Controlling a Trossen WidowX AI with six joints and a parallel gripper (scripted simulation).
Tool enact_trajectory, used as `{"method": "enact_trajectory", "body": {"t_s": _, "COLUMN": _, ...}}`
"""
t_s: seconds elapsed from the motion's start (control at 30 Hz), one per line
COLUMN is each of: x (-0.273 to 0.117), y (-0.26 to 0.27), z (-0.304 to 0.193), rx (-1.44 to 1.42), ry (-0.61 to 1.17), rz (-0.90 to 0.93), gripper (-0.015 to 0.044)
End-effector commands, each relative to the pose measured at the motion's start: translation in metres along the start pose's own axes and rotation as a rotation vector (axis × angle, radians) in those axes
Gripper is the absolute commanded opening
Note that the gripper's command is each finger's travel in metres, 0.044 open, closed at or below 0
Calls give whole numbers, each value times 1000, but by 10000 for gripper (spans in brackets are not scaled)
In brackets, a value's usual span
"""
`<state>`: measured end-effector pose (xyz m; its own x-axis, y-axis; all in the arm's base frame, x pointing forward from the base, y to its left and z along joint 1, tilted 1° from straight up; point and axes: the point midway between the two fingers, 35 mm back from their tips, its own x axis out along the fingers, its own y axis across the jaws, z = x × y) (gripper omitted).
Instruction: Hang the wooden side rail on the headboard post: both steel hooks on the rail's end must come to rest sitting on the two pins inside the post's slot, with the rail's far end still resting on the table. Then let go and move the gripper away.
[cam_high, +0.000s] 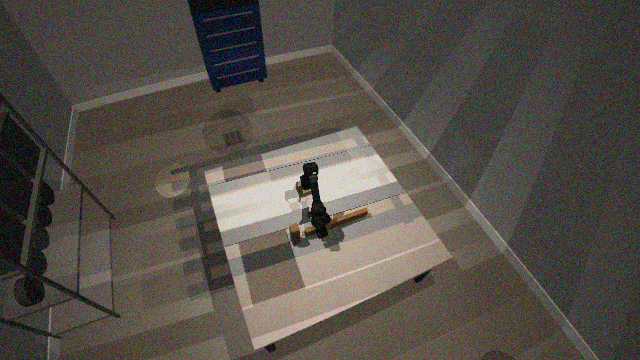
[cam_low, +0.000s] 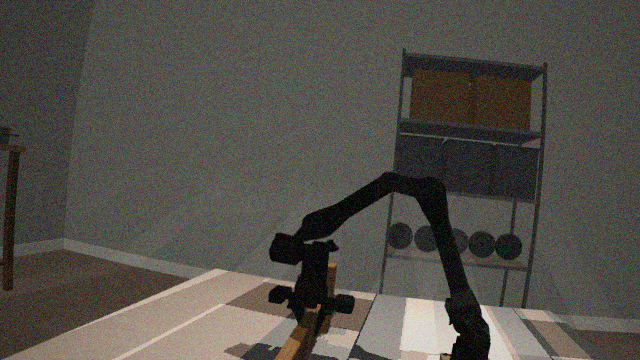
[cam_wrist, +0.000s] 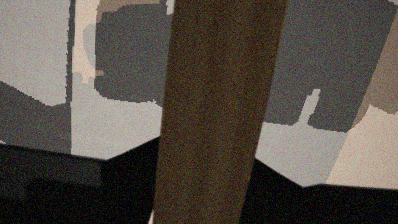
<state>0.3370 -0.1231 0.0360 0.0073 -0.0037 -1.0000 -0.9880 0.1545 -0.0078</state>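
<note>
The rail (cam_high: 352, 216) (cam_low: 292, 345) (cam_wrist: 217, 75) is pinched in the gripper (cam_high: 321, 231) (cam_low: 311, 320) (cam_wrist: 196, 146), whose fingers press in from both sides (the wrist view shows the wood running straight up between them). Seen from the top, the rail lies aslant over the table (cam_high: 350, 265) (cam_low: 190, 310) (cam_wrist: 115, 125), one end just beside the post (cam_high: 295, 234) (cam_low: 332, 280) and the other pointing away from it (whether that far end touches the table, I cannot tell). The post stands upright, and in the exterior view it shows partly behind the gripper. The hooks and pins are too small or hidden to make out, so I cannot tell whether they meet. The arm (cam_high: 316, 192) (cam_low: 440, 215) bends high over the table and comes down to the rail, with the gripper nearer the post end than the far end. Beyond the table are a blue cabinet (cam_high: 237, 45) with pale handles and a rack (cam_high: 34, 205) (cam_low: 475, 65) (orange-brown boxes (cam_low: 440, 97) near its top, dark round things (cam_high: 29, 291) (cam_low: 481, 244) lower down). The light is dim, with patchy bands across the tabletop.
</note>
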Motion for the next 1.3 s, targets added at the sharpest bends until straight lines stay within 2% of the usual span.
{"method": "enact_trajectory", "body": {"t_s": 0.0, "x": -3, "y": -2, "z": -1, "rx": -3, "ry": 3, "rz": -12, "gripper": 0}}
{"method": "enact_trajectory", "body": {"t_s": 1.27, "x": -2, "y": -1, "z": -5, "rx": -3, "ry": 4, "rz": -12, "gripper": 0}}
